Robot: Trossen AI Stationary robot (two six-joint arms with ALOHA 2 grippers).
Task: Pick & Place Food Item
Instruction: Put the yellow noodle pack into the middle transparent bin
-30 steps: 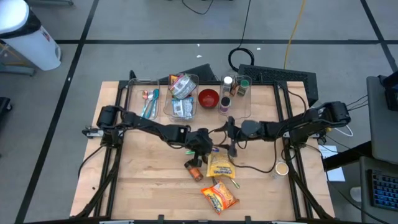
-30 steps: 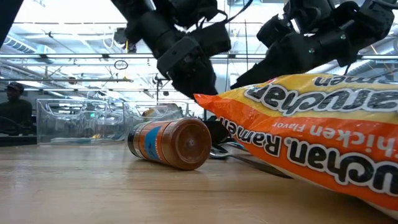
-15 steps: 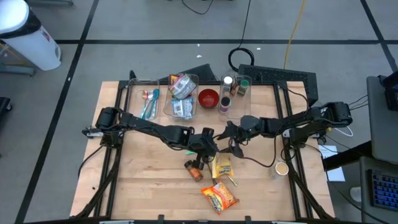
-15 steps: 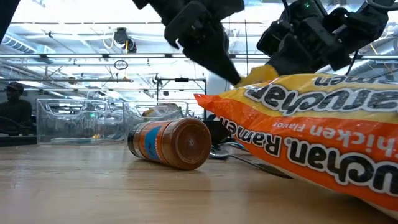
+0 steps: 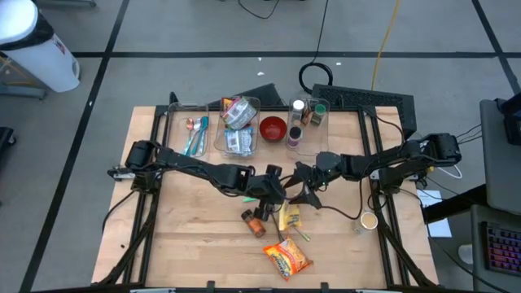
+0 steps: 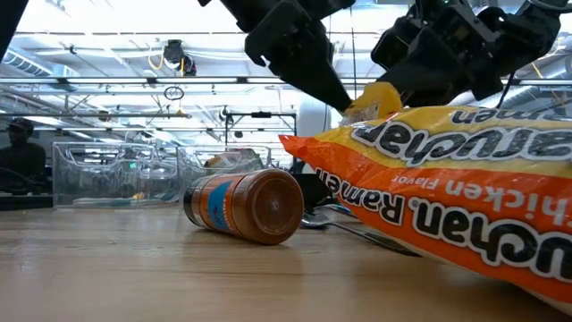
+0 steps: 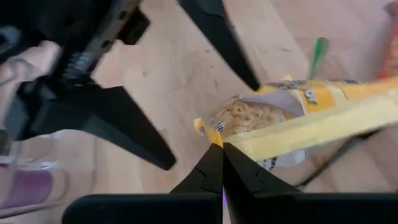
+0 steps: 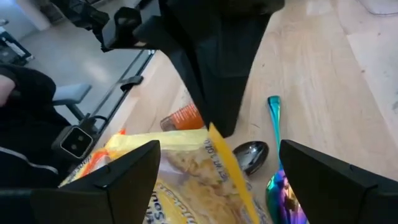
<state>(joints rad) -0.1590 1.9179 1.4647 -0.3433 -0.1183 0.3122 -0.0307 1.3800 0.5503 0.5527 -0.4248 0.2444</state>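
Note:
A yellow snack packet (image 5: 289, 218) hangs near the table's middle with my left gripper (image 7: 217, 148) shut on it. My right gripper (image 8: 219, 146) is open; its fingers (image 7: 124, 121) stand on either side of the held corner and touch nothing. An orange ramen packet (image 5: 286, 257) lies flat near the front edge. A brown spice jar (image 6: 246, 206) lies on its side to the packet's left. In the low view the ramen packet hides the yellow packet's lower end. My left gripper pinches the yellow packet's upper corner (image 7: 205, 129) between its two fingertips. The fingers (image 8: 217, 93) slant down at it from the table's left. The corner (image 6: 371, 97) is raised, and the packet tilts down from it toward the near edge.
A spoon (image 8: 249, 154) with an iridescent handle lies by the packet. Clear bins (image 5: 238, 130) with food items, a red bowl (image 5: 273, 128) and jars (image 5: 305, 118) line the far edge. A paper cup (image 5: 369, 220) stands at the right.
My left gripper has risen and moved a little toward the table's right, rolling its wrist and drawing the yellow packet's corner up off the table; the packet has tipped from lying flat to slanting. My right gripper has shifted a little at the same height and rolled its wrist, still open.

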